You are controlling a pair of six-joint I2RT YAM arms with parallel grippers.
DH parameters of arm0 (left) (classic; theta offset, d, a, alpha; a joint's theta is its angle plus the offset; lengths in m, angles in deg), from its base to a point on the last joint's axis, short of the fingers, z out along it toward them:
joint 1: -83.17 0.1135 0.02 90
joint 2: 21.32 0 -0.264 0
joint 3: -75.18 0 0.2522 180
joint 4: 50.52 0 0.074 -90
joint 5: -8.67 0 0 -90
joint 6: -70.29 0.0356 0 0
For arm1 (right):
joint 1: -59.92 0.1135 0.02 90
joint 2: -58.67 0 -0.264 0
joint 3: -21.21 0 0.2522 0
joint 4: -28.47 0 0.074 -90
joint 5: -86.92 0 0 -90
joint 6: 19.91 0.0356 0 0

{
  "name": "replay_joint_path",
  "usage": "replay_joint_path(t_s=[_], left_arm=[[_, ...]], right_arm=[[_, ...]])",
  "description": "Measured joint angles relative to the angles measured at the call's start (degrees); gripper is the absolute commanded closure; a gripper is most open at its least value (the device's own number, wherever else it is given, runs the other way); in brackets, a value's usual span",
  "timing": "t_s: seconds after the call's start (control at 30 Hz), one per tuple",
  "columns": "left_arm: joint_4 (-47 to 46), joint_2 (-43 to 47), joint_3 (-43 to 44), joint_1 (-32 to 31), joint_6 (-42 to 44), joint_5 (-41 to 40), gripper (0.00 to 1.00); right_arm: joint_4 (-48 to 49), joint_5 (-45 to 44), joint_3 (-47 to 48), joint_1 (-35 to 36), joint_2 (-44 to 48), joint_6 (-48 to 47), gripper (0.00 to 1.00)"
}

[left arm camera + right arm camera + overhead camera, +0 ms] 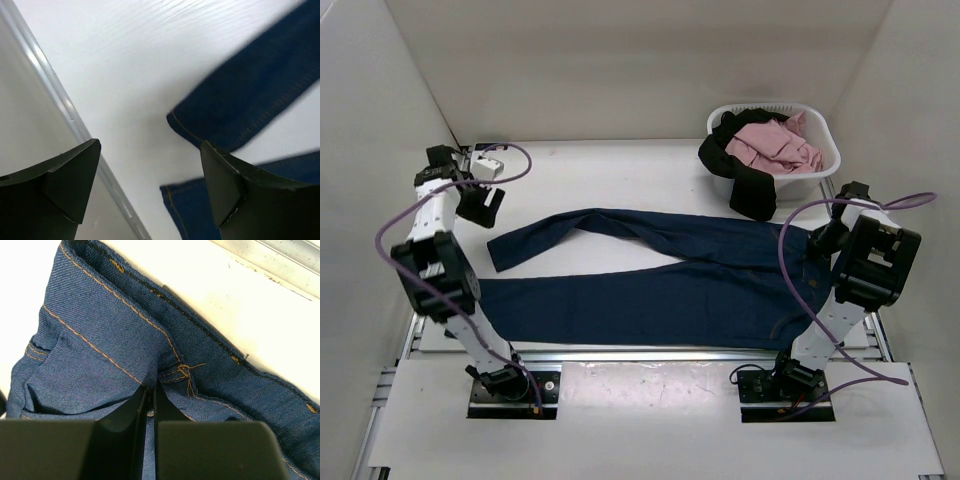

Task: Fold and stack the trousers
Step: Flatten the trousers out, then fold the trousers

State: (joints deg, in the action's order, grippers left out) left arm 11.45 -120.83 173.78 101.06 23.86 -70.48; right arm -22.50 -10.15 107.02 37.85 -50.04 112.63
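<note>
Top external: the navy denim trousers (650, 285) lie flat on the surface (620, 170), legs toward the left fingers (480, 203), waistband at the right fingers (823, 238), laid out for folding. The black trousers (745, 180) drape over the basket (770, 106).

Left wrist: the fingers gape wide and empty above the leg hems (240, 105).

Right wrist: the fingers are closed, apparently pinching waistband denim, though the pinch itself is hidden.

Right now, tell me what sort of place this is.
Probably a robot test cell for laundry folding: white panel walls, left arm and right arm bolted at a table, navy denim trousers spread out, a laundry basket of clothes.
</note>
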Motion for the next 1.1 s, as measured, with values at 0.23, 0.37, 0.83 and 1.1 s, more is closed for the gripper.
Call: replay_joint_path(t_s=[0.23, 0.37, 0.83, 1.1], left_arm=[[-0.07, -19.50, 2.75, 0.02, -5.57, -5.70, 0.04], [1.03, -19.39, 2.69, -0.63, -5.90, -5.68, 0.16], [4.17, -16.98, -0.35, -4.44, -5.09, -7.39, 0.86], [3.63, -16.76, 2.23, -2.23, -5.46, -11.45, 0.86]], right_arm=[[-5.64, -1.57, 4.00, -0.04, -1.25, -3.13, 0.64], [-8.92, -1.07, 8.24, -0.31, -1.49, -3.96, 0.57], [-8.87, -6.91, 17.33, 6.08, -8.39, 7.45, 0.41], [-10.99, -12.68, 25.68, 8.76, -16.83, 12.52, 0.48]])
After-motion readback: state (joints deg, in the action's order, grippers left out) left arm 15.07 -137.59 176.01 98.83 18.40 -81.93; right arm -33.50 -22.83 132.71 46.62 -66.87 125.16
